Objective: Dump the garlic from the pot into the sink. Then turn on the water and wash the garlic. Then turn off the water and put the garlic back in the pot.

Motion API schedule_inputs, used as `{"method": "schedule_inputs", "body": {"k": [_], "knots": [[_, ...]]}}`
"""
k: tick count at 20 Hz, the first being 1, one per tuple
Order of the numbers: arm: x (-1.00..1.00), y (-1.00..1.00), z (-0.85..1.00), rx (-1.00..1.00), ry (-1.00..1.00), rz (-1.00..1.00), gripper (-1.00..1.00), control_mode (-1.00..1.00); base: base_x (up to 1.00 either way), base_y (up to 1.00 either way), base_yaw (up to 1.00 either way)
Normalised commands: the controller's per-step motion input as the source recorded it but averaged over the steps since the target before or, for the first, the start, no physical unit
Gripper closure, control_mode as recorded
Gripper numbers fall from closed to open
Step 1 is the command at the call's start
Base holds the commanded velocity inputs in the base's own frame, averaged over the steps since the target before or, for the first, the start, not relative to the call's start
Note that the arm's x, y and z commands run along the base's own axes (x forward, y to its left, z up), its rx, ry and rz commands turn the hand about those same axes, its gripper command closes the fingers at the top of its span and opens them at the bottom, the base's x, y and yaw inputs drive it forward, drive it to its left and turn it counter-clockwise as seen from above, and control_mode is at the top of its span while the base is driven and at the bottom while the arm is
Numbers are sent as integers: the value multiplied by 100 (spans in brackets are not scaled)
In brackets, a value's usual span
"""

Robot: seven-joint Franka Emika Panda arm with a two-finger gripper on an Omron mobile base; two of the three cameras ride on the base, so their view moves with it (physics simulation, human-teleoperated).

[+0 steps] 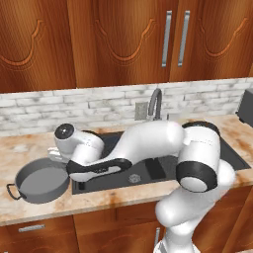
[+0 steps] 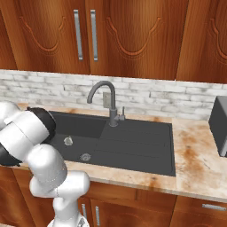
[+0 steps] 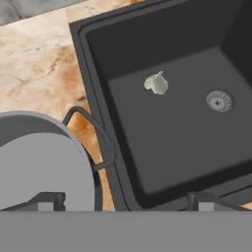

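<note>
On the sink [image 3: 93, 64] basin floor the garlic [image 3: 156, 83] lies loose, near the drain [image 3: 219, 100] but apart from it. Pot [image 3: 34, 162] upright on the surface [image 3: 34, 64] just beside the sink rim. Claw [image 3: 125, 199] over the rim, fingers wide apart, holding nothing.

Robot arm [image 1: 148, 141]: glossy white rounded shells, thick tubular links; black bands at the joints, one round black end cap; small dark finger tips [image 3: 49, 199].
</note>
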Motion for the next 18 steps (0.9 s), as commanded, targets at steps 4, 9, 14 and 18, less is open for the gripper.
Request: {"method": "schedule_inputs", "body": {"k": [4, 9, 14, 18], "knots": [[-8, -81, 59, 6, -6, 0, -100, -100, 0, 0, 0], [-11, -82, 53, 7, -1, 0, -100, -100, 0, 0, 0], [-30, -73, 34, 7, 0, 0, -100, -100, 0, 0, 0], [-37, -68, 32, 12, 0, 0, -100, -100, 0, 0, 0]]}}
